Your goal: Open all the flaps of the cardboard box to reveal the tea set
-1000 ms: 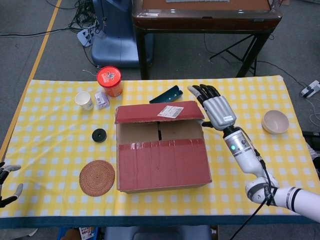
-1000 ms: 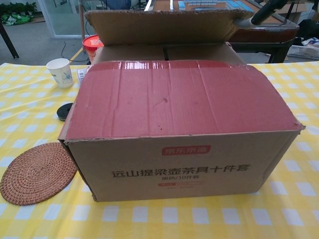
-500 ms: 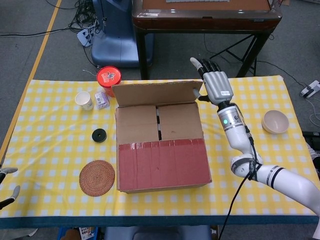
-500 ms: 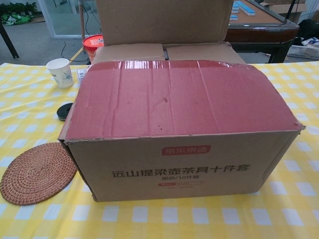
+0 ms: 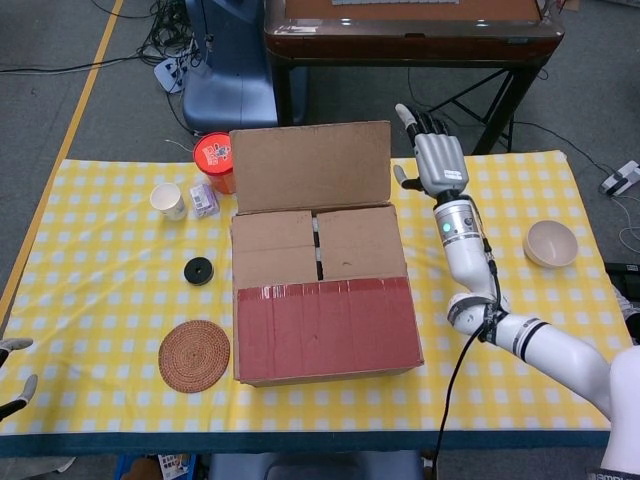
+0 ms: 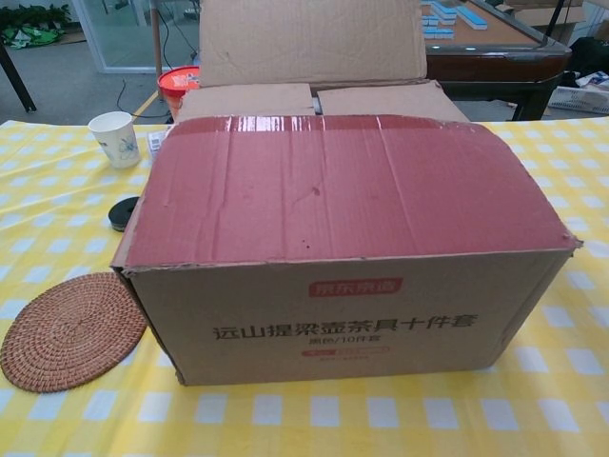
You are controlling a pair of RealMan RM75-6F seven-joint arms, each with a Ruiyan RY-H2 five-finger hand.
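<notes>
Box (image 5: 325, 310) contents hidden beneath three closed flaps.

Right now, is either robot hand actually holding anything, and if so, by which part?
Nothing is held. The right hand stands open beside the raised brown cardboard back flap, at its right edge. The left hand sits open at the yellow checked table's corner.

- head view: high up, looks steeply down, takes in the whole table (image 5: 90, 215) plus floor beyond the far edge
- chest view: low, close, looks down at an angle on the top and near side of the cardboard box (image 6: 347, 314)
- shared: box, left-side table items
</notes>
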